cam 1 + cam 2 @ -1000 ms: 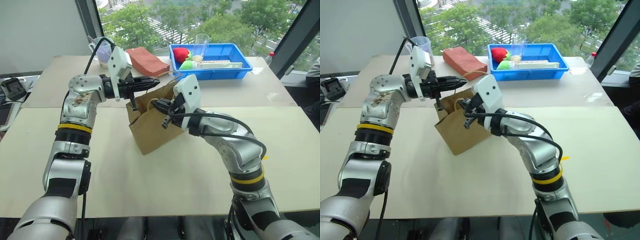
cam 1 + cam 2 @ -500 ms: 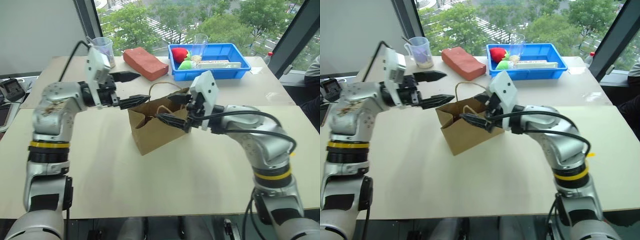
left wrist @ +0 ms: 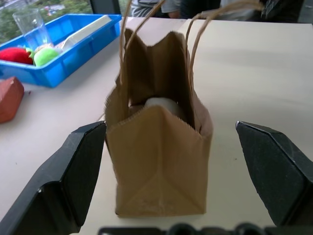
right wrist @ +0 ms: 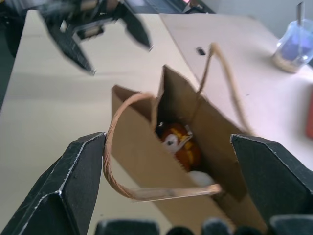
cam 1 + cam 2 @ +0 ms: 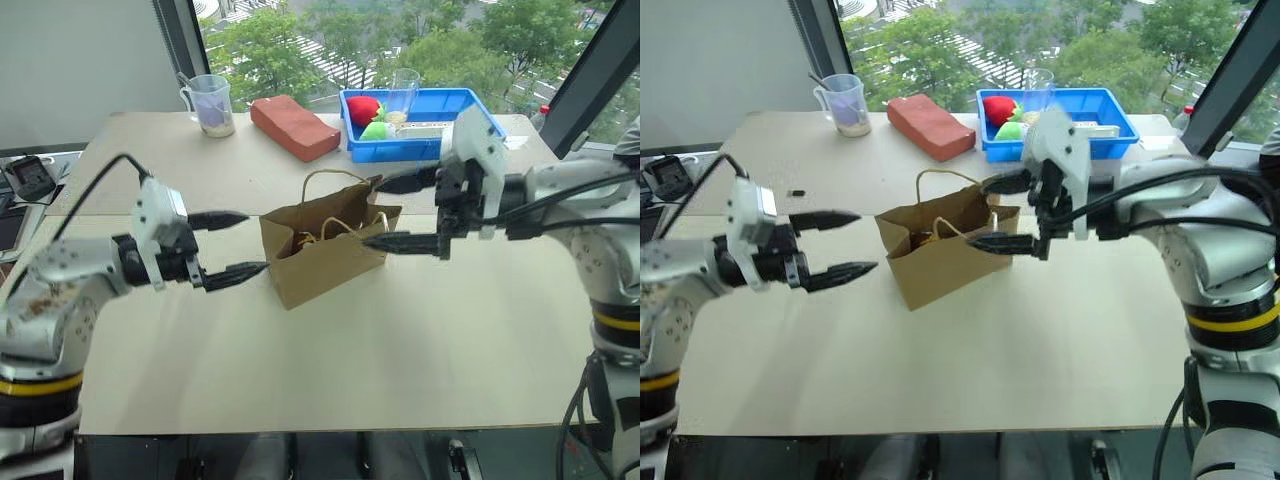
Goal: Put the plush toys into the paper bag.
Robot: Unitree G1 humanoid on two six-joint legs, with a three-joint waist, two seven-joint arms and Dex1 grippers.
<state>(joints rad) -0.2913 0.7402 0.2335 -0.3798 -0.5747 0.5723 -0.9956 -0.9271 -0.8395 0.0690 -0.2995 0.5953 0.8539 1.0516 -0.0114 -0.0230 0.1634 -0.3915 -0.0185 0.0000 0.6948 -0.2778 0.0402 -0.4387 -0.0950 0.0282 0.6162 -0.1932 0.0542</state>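
Both grippers (image 5: 232, 245) (image 5: 405, 212) now open, clear of paper bag (image 5: 325, 250).

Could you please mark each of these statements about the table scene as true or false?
1. The brown kraft paper bag stands upright on the table. True.
2. Both plush toys lie outside the bag. False: the reddish-brown plush toy and the white plush toy are inside it.
3. The left gripper is open and holds nothing. True.
4. The right gripper is clamped on a bag handle. False: its fingers stand open, holding nothing.
5. The blue plastic tray lies beyond the bag, near the window. True.
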